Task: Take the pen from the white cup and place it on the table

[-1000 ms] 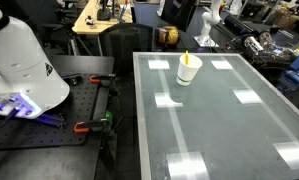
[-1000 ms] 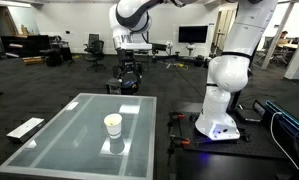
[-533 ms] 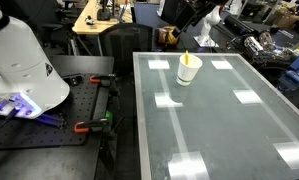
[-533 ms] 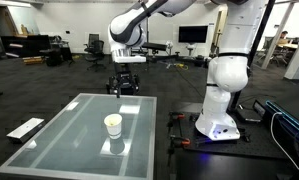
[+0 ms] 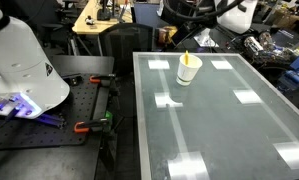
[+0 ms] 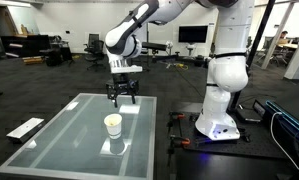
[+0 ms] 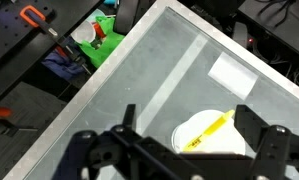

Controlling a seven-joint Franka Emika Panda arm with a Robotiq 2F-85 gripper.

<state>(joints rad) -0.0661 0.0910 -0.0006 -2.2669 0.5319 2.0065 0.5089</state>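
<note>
Now | jaws wide | thin yellow pen [image 7: 213, 128] slanted in smooth white cup [image 7: 189, 136] | frosted glass table [image 7: 139, 90]

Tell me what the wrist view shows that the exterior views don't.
Only the wrist view looks down into the cup, where the pen slants across its inside, framed by the open gripper. Only the exterior views show the white robot base, the arm reaching over, and the gripper hanging above the cup without touching it. All of them show the cup, the pen, the glass table and the black bench beside it.
</note>
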